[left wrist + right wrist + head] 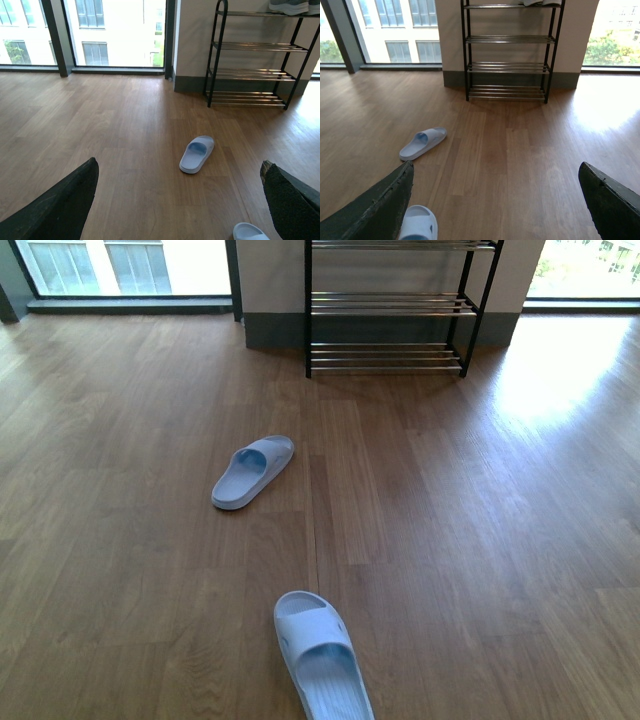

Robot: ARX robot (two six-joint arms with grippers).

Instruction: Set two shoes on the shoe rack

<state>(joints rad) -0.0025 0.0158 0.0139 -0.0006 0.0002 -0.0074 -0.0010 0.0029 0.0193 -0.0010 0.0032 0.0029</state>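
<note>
Left hand [178,167]: fingers [65,200] spread wide, nothing between them, touching nothing. It hangs above the wood floor [480,540]. Right hand [495,166]: same, dark padded fingers [610,200] far apart, empty, off the floor. Neither arm shows in the front view.

Closest to the hands is the near slide [322,655]. It is pale blue, lies sole down just ahead of the robot, and runs off the bottom edge of the front view. Only its end shows in each wrist view [248,232] [418,223], so which end points at the rack I cannot tell.

The far slide [252,471] is well apart from the first, further out and to the left. It lies flat, angled across the boards, strap side up.

The shoe rack [385,306] stands against the wall beyond both slides. It has a black frame and shiny rod shelves. The lower shelves are bare; a grey shoe [289,6] sits on the top one.

Handling, judged:
- Looks like moulded foam, so light, soft and springy, not fragile.
- It will squash under a hard pinch and may spring out.
- The surface looks smooth, so some slip is likely.
- Best hold is probably across the strap arch, one finger under it and one over. Failing that, pinch the sole edge at mid-length.
- It lies low, so the fingers must come nearly to the boards.
- Rod shelves have gaps, so set it down flat across several rods.
</note>
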